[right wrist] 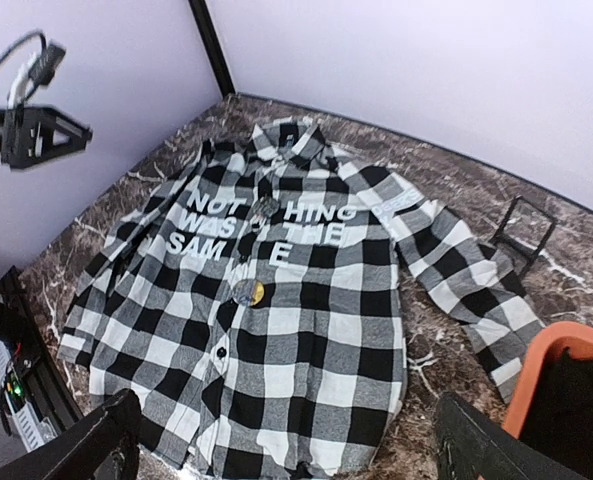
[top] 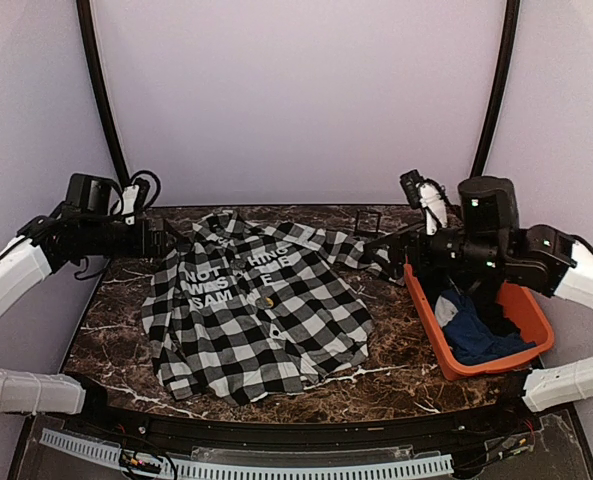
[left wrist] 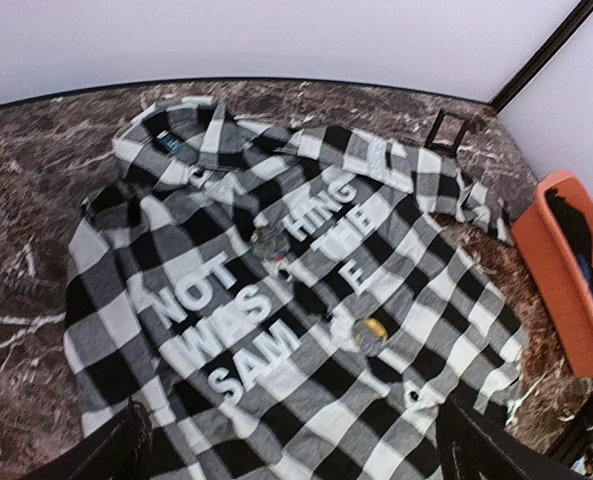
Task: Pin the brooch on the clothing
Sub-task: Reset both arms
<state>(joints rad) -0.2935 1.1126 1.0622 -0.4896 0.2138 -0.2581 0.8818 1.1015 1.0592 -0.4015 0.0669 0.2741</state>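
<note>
Out on the bench [top: 406,360], a gold brooch [right wrist: 257,291] is seemingly pinned already to the checked shirt [top: 256,320] laid flat (grey brooch [right wrist: 266,207] too), so it looks done, left pincer [left wrist: 291,410] and right pincer [right wrist: 286,400] spread wide, empty.

The clothing [top: 256,310] is soft, matt woven cloth with flat printed lettering. The brooch [right wrist: 257,291] mid-frame looks smooth, faintly glossy. The bench [top: 406,380] is polished marble-patterned stone; the bin [top: 496,363] is smooth orange plastic.
</note>
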